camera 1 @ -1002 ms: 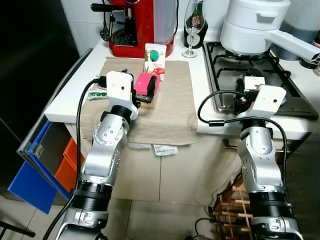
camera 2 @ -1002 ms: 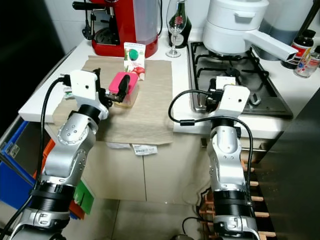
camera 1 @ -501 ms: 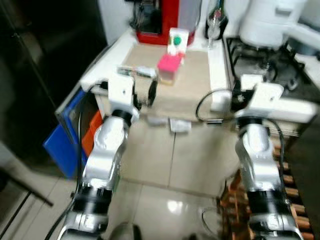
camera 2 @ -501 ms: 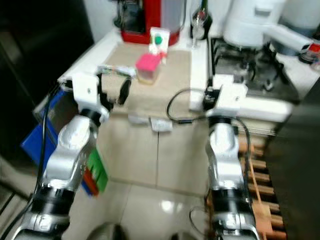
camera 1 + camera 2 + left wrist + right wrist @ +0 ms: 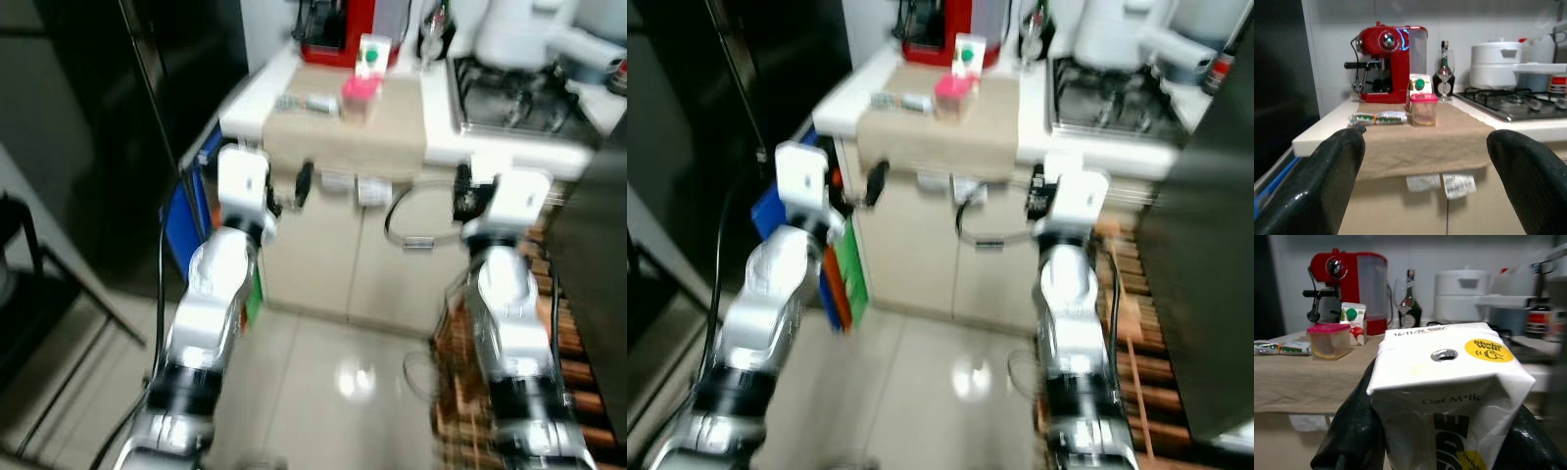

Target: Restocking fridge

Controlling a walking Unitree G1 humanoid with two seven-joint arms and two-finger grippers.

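Kitchen floor, we're standing back from the counter (image 5: 431, 137). Right gripper (image 5: 1425, 431) is clamped on the oat milk carton (image 5: 1449, 377), left gripper (image 5: 1425, 171) spread wide, empty. Carrying step; next we probably turn toward the dark fridge (image 5: 127, 117) and open it.

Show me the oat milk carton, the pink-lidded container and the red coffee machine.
oat milk carton (image 5: 1449, 382), right wrist view, white front face.
pink-lidded container (image 5: 1423, 110), left wrist view, clear body under the lid.
red coffee machine (image 5: 1385, 63), left wrist view, red front.

Silver arms, black cables, white wrist boxes
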